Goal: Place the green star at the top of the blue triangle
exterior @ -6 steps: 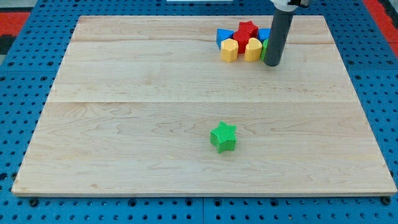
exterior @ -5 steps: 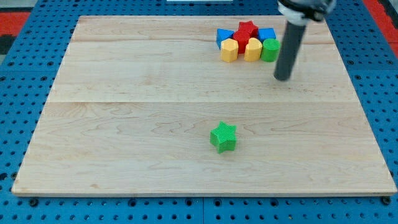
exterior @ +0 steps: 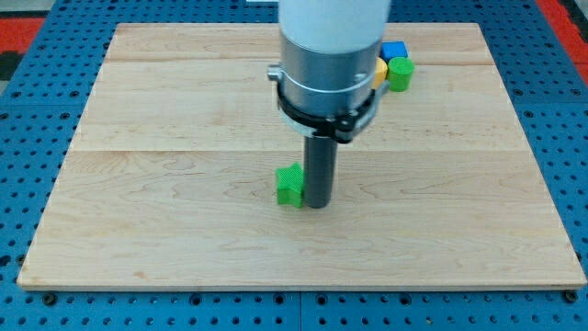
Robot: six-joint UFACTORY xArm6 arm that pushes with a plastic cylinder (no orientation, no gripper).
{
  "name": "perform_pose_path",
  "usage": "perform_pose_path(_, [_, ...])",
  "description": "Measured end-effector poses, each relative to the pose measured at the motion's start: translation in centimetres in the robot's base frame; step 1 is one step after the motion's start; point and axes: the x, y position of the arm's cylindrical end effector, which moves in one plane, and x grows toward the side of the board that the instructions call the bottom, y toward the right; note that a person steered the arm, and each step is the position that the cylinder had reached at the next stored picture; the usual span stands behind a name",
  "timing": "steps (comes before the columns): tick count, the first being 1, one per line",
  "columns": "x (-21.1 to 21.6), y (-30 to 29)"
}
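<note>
Tip against green star, lower-middle of board.

We have no gripper to open or close, only the rod; our tip (exterior: 317,204) sits touching the green star (exterior: 289,185) on its right side in the view, placing us to push it leftward. Our arm body hides most of the cluster at the top, blue triangle included; only a blue block (exterior: 395,50), green block (exterior: 400,74) and yellow sliver (exterior: 379,68) show.

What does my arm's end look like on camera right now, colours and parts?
A wide pale grey-white cylinder fills the view's top, ending in a shiny metal section ringed by a black clamp band. Below it a straight dark grey rod runs down to my tip, just right of the green star. No cables or markings show.
</note>
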Motion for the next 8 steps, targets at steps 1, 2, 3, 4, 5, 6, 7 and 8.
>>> perform_pose_path(1, [-1.6,-2.9])
perform_pose_path(2, [-6.5,-5.1])
perform_pose_path(3, [-4.7,-5.7])
perform_pose_path(4, [-1.4,-7.4])
perform_pose_path(5, [-6.2,-11.3])
perform_pose_path(6, [-11.1,-9.8])
perform_pose_path(7, [-14.5,-6.7])
perform_pose_path(8, [-18.8,-6.0])
